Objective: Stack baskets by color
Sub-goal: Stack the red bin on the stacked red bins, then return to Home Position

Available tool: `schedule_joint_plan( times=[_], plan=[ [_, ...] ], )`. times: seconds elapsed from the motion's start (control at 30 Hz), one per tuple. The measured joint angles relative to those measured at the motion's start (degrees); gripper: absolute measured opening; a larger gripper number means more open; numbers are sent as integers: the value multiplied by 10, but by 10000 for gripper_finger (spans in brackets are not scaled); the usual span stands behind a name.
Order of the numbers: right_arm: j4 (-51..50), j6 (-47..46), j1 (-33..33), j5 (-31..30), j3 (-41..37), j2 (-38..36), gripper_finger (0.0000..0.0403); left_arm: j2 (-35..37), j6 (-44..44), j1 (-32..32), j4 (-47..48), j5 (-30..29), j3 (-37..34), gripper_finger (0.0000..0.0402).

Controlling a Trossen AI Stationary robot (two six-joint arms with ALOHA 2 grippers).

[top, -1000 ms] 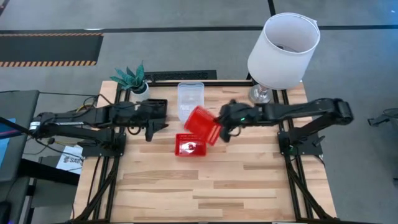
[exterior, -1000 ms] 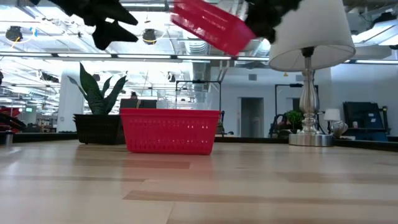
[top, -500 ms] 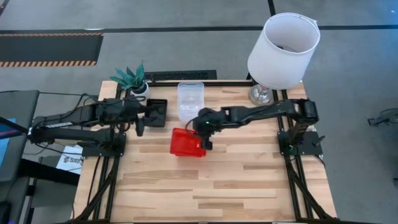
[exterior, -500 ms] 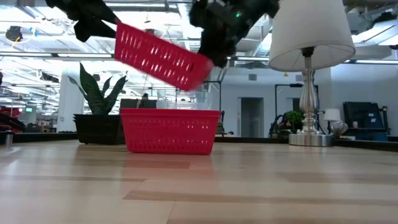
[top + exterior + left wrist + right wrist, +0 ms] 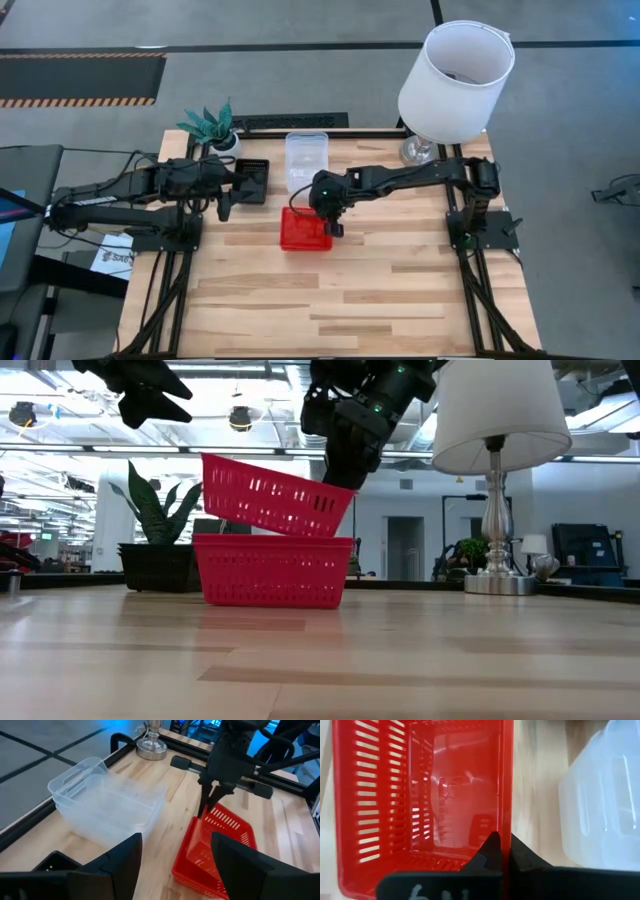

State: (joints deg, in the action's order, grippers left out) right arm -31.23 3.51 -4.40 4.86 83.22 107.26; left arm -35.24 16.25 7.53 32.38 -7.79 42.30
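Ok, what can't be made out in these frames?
- How many red baskets are stacked: high view, right gripper and the top basket cover them.
- Count of clear baskets: left wrist view, walls blend together.
- Black basket: high view, left gripper hides part.

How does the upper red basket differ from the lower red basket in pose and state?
The upper red basket is tilted, while the lower red basket sits level. The right gripper pinches the upper basket's rim; nothing grips the lower one, which rests on the table. Both are red mesh baskets, alike in shape.
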Motion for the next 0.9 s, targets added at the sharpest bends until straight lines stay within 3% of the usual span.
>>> schedule_joint_plan(
  times=[0.27, 0.63, 0.9],
  plan=[
    [-3, 0, -2, 0, 0, 0, 62, 0, -5, 0, -1, -5, 0, 223],
    [4, -21, -2, 0, 0, 0, 112, 0, 10, 0, -2, -26, 0, 223],
    [-34, -73, 0, 0, 39, -48, 156, 0, 6, 0, -17, -26, 0, 223]
  ],
)
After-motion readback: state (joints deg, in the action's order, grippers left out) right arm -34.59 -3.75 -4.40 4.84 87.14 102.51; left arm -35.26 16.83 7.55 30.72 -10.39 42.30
